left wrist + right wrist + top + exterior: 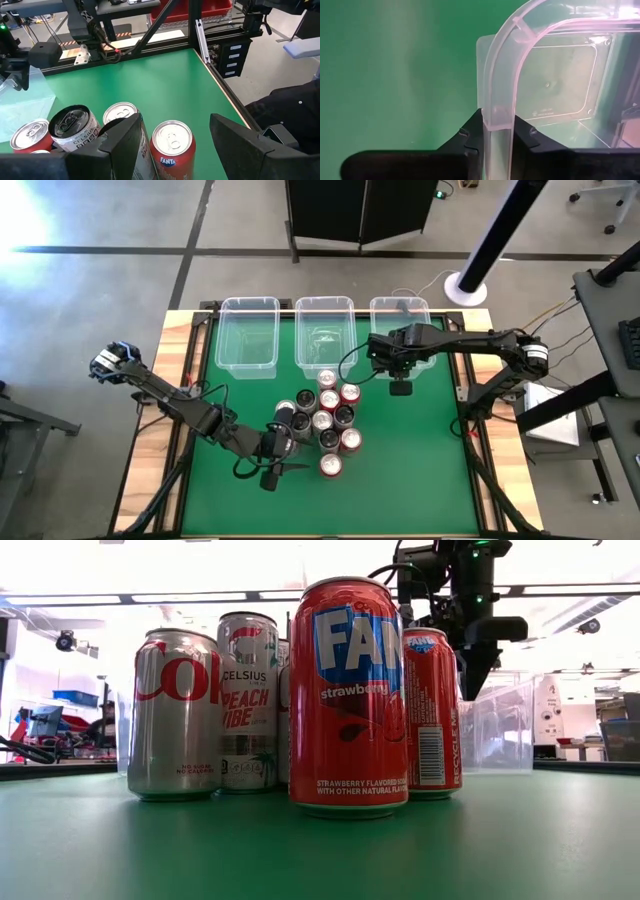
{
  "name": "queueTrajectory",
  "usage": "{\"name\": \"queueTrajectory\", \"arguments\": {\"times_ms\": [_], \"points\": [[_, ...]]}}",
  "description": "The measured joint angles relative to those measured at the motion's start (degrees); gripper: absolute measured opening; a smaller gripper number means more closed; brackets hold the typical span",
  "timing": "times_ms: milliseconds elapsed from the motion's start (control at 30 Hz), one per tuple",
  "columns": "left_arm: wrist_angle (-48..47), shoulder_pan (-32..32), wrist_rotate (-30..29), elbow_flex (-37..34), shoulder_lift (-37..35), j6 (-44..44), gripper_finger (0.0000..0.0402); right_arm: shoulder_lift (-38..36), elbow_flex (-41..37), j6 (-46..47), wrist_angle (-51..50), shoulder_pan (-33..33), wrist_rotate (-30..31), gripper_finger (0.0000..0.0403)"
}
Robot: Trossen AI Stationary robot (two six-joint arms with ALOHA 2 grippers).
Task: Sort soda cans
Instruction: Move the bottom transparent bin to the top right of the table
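Observation:
Several soda cans (327, 423), red, dark and silver, stand upright in a cluster at the table's middle. The nearest is a red Fanta can (171, 145), also in the low view (348, 695). My left gripper (175, 120) is open at the cluster's near-left side (298, 454). Its fingers are still short of that can, to its left and above its top. My right gripper (400, 385) is shut on the rightmost of three clear bins (400, 318) at the far edge. My right gripper pinches the right bin's wall just below the rim (498, 107) at its rounded near-left corner, one finger inside the bin and one outside. The fingers come from above, pointing down. The bin stands level, its open side up.
Two more clear bins, left (248, 335) and middle (324, 330), stand in a row along the far edge. Bare green mat (420, 460) lies right of the cluster and near the front edge. Cables trail over the mat by both arms.

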Motion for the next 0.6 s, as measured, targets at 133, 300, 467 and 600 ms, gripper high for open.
{"name": "queueTrajectory", "arguments": {"times_ms": [133,300,467,600], "points": [[0.0,0.01,0.02,0.0,0.0,0.01,0.0221,0.0,0.0,0.28,0.01,0.0,0.0,0.0086],[0.01,0.0,0.0,0.0,0.0,0.01,0.0221,-0.27,0.01,-0.05,-0.16,0.15,0.02,0.0129],[0.06,-0.01,0.0,-0.01,0.0,0.01,0.0221,-0.48,3.23,0.2,-4.01,0.16,0.02,0.0167],[0.12,-0.01,0.0,-0.02,0.0,0.01,0.0221,-0.5,7.74,3.0,-7.01,0.64,0.01,0.0189]]}}
